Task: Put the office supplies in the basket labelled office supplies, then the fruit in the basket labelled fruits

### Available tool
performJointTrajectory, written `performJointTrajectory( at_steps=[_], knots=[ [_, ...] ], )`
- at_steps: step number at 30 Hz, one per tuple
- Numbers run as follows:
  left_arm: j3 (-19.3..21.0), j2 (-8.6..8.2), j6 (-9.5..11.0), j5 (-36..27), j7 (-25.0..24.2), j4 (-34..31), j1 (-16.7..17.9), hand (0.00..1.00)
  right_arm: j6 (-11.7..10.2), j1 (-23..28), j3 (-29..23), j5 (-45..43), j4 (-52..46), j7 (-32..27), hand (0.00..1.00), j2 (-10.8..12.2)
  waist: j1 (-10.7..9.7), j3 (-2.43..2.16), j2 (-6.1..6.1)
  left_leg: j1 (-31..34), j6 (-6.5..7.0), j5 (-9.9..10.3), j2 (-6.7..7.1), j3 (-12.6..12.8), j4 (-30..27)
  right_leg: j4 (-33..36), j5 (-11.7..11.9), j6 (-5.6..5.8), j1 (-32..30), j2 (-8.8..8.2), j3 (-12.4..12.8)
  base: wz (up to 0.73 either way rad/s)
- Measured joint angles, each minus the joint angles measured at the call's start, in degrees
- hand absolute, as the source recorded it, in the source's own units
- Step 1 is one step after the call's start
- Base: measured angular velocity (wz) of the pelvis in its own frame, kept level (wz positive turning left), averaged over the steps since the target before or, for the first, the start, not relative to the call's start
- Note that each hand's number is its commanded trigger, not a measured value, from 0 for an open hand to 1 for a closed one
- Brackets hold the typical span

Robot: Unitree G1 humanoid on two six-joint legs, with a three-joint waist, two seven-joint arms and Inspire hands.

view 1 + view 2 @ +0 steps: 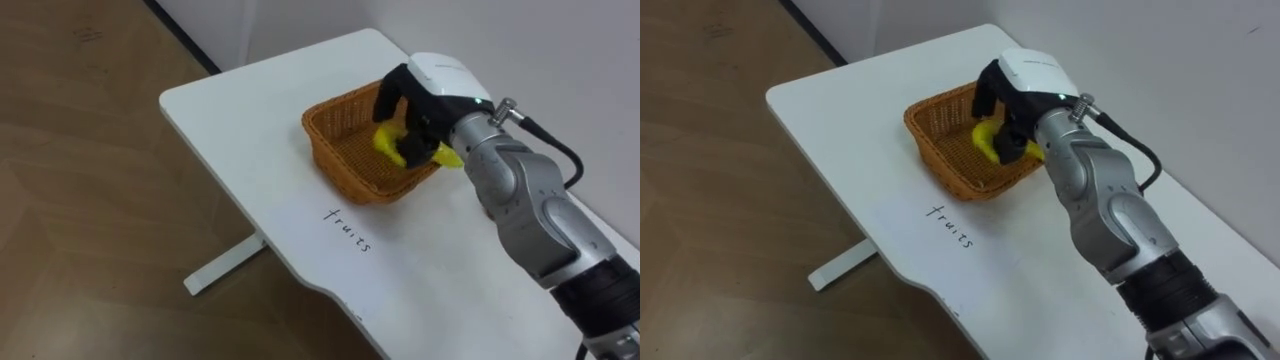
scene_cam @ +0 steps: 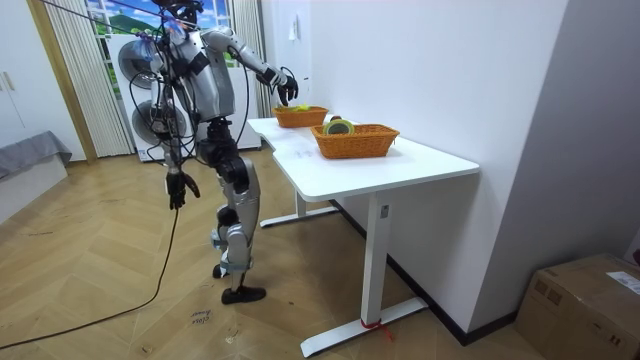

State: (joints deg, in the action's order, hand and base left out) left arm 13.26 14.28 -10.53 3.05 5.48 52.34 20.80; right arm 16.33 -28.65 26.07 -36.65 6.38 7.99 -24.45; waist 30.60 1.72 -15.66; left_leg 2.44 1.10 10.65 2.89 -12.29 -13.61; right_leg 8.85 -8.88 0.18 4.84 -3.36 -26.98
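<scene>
— Where is the banana (image 1: 388, 139) right now?

— In the right hand (image 1: 432, 92), whose fingers are curled round its middle. It hangs over the fruit basket (image 1: 338, 162), toward the rim on the basket's 3 o'clock side in the left eye view.

— Which way does it lie?

— Its long axis runs roughly from 10 o'clock to 4 o'clock, one yellow end poking out on each side of the fist. The open middle of the basket sits at about 8 o'clock from the hand.

— So the drop depends on that offset?

— I think so. Nudging toward 8 o'clock before letting go should keep the 4 o'clock end off the rim. Whether it already touches the weave, I cannot tell.

— And the left hand (image 2: 177, 188)?

— It hangs by the robot's hip, well apart from the table (image 1: 250, 130); it is open.
</scene>
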Motion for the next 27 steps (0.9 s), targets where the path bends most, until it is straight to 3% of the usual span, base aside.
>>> performJointTrajectory(
  at_steps=[27],
  knots=[
    [-0.2,0.38,0.6,0.0,-2.2,0.0,0.0,0.0,-2.1,-1.5,0.0,-2.2,2.5,-2.3,0.0,-0.3,-1.1,-0.03,-0.03,0.1,0.0,0.0,0.16,-0.4,-0.1,-0.1,0.0,0.0,0.0,0.01,0.0,0.0]
  ],
)
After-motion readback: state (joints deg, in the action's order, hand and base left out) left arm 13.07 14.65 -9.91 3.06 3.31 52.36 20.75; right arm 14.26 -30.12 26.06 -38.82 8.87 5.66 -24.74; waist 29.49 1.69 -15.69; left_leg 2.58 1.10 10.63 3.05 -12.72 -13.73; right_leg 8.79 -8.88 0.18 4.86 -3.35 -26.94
